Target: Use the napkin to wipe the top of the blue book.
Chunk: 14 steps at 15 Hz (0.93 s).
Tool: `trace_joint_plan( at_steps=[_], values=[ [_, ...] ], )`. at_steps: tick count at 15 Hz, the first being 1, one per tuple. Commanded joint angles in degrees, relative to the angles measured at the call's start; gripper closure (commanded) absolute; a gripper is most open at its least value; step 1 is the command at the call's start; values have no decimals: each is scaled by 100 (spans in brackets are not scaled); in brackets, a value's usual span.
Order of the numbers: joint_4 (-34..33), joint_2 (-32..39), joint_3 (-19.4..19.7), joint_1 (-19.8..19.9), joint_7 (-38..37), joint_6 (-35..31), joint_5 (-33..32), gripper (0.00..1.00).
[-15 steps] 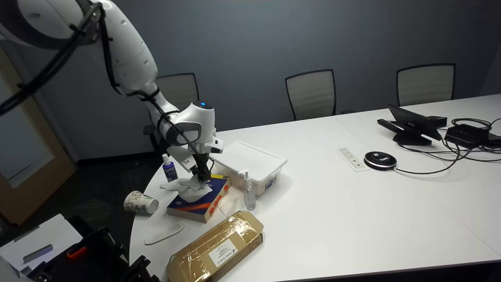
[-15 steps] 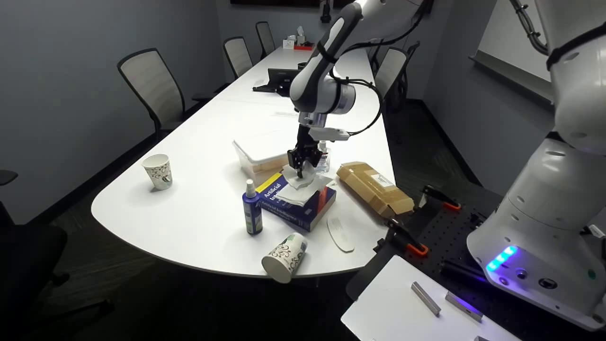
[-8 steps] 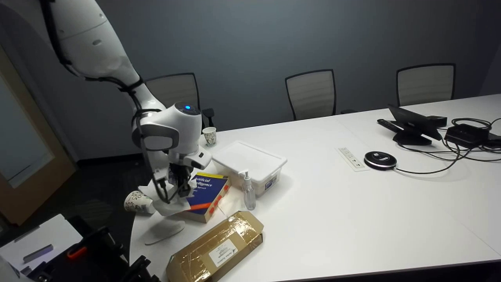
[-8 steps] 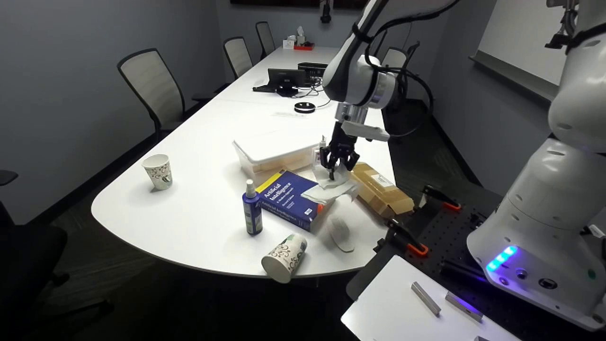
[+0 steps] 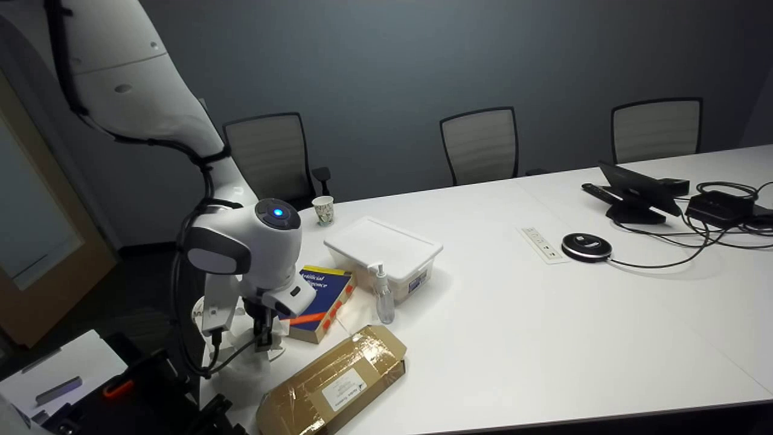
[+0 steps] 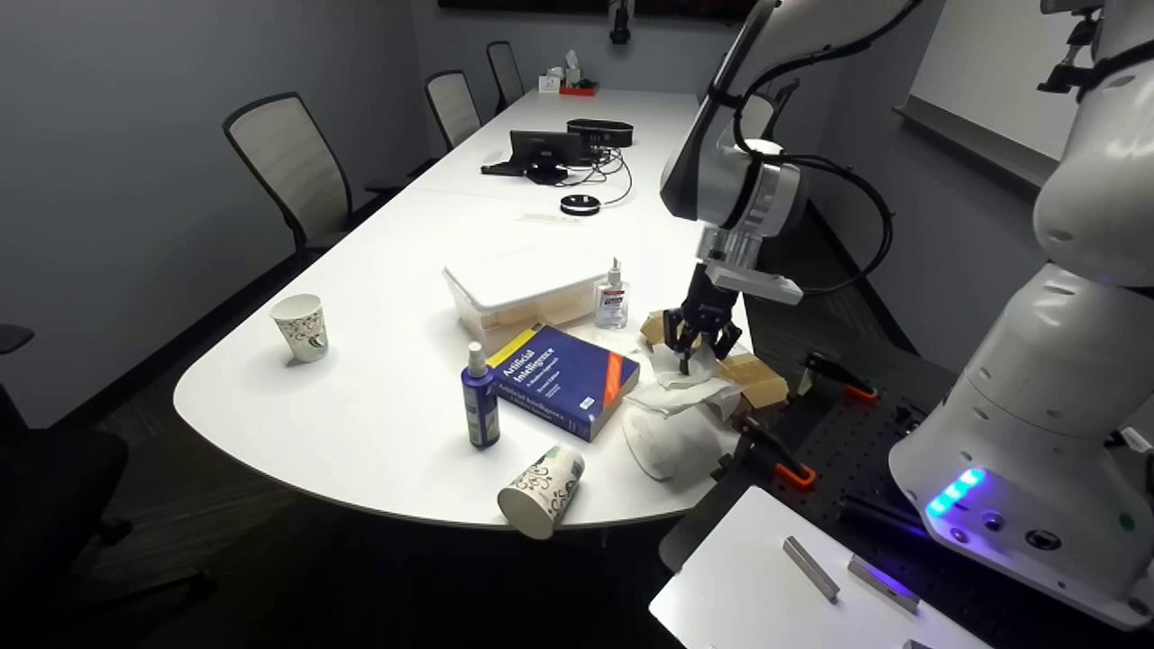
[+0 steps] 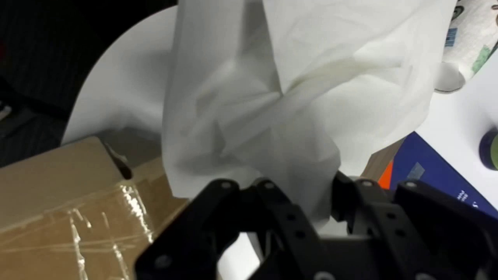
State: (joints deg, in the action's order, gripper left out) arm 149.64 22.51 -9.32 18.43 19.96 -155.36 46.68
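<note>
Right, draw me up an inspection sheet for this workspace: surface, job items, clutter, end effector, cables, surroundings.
Surface: white table, rounded at one end.
Job items: blue book lies flat, title showing; napkin beside its end, touching or not cannot be told.
Clutter: spray bottle, pump bottle and paper cup upright; second cup on its side at the table's edge; lidded plastic box; brown package.
End effector: closed on the napkin.
Cables: black cable strapped along the arm; black cord trailing from a round device on the table.
Surroundings: chairs, grey wall; people, nothing seen.
</note>
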Motion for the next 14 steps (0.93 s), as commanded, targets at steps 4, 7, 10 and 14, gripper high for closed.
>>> trace_joint_plan(
  at_steps=[4, 7, 10, 14],
  values=[
    [-265, 799, -105, 164, 382, -473, 174, 63],
    [-390, 960, -262, 238, 414, -655, 309, 48],
    [-415, 894, -435, 314, 435, -726, 455, 24],
    [-247, 379, -608, 387, 295, -635, 524, 0]
  ],
)
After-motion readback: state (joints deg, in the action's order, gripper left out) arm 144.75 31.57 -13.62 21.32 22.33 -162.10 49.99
